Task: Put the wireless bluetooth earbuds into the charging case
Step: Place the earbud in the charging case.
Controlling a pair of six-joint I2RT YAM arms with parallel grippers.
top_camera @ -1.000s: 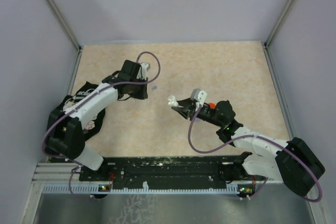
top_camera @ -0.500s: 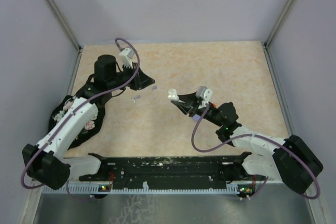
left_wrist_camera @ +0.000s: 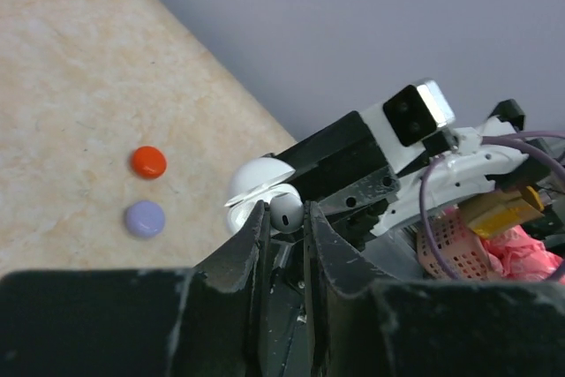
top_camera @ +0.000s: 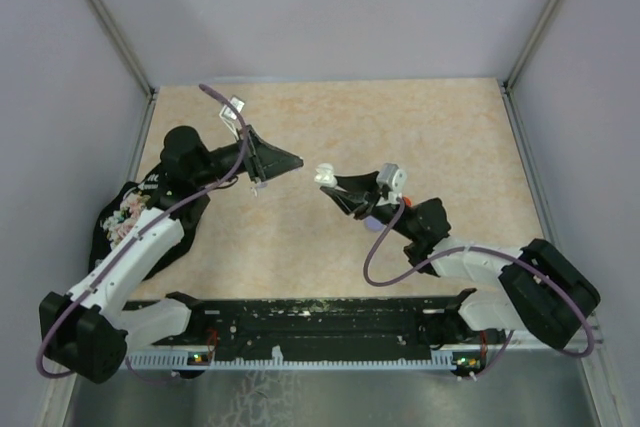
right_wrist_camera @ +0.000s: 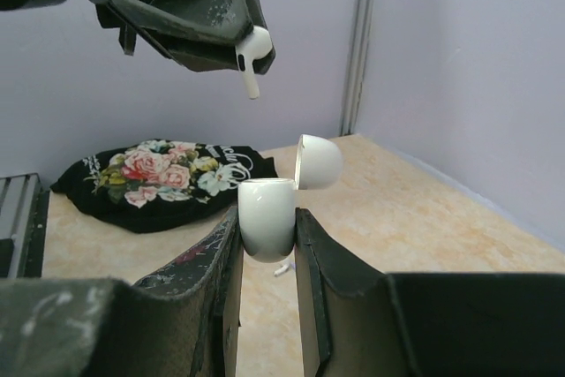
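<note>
My right gripper is shut on a white charging case, upright with its lid flipped open. In the top view the case is held above the table's middle. My left gripper is shut on a white earbud. In the right wrist view this earbud hangs stem down, above and slightly left of the open case, apart from it. In the top view my left gripper points right, its tip a short gap from the case. A second white earbud lies on the table below the case.
A black floral pouch lies at the left edge under my left arm. A red disc and a lilac disc lie on the table near my right arm. Grey walls enclose the table on three sides.
My left arm has swung round and stretched right, carrying the earbud up close to the case. My right gripper has tilted the open case up and slightly left toward it.
</note>
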